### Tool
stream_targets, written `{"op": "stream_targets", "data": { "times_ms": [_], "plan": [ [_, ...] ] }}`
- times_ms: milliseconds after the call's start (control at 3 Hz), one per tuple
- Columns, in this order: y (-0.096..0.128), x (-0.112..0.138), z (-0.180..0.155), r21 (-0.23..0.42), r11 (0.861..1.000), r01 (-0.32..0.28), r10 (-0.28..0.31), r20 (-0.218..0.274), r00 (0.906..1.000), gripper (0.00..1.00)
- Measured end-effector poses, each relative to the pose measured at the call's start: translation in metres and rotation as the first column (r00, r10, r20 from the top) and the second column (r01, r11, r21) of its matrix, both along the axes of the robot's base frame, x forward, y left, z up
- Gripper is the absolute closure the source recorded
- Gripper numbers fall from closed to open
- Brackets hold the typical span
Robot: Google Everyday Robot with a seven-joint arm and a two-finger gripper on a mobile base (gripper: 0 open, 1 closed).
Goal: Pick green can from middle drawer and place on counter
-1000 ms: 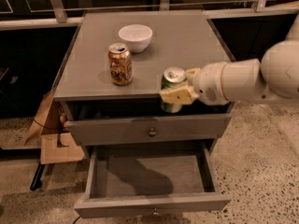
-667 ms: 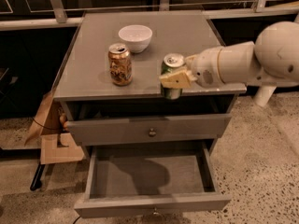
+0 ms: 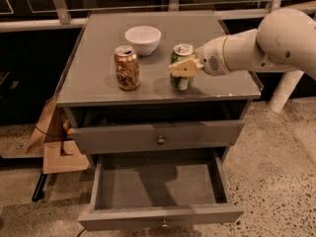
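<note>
The green can [image 3: 180, 78] stands upright over the right middle of the counter [image 3: 96, 75], its base at or just above the surface. My gripper [image 3: 185, 67] reaches in from the right on a white arm and is shut on the green can, with a tan finger [image 3: 184, 67] across its front. The middle drawer [image 3: 158, 185] is pulled open below, its grey floor bare, with its knob [image 3: 163, 224] at the front edge.
A gold-brown patterned can [image 3: 127, 67] stands left of the green can. A white bowl [image 3: 143, 38] sits behind them. A shut drawer front with a knob [image 3: 161, 140] is above the open drawer. Cardboard [image 3: 55, 144] lies on the floor at the left.
My gripper has carried the green can from the counter's front edge back and up, to over the counter surface. The drawer and the other objects have not moved.
</note>
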State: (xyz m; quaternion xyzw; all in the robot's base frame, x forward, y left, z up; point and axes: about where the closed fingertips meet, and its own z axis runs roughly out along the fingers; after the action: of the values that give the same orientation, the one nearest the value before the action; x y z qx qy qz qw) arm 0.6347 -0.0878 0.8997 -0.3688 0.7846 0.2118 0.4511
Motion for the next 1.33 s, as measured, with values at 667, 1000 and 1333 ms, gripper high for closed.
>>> {"op": "stream_targets", "data": {
  "times_ms": [667, 1000, 1333],
  "plan": [
    [-0.008, 0.024, -0.008, 0.011, 0.999, 0.044, -0.043, -0.033, 0.9985, 1.00],
    [-0.009, 0.027, -0.016, 0.029, 0.998, 0.053, -0.051, -0.047, 0.9976, 1.00],
    [-0.009, 0.028, -0.023, 0.052, 0.997, 0.061, -0.058, -0.054, 0.9968, 1.00]
  ]
}}
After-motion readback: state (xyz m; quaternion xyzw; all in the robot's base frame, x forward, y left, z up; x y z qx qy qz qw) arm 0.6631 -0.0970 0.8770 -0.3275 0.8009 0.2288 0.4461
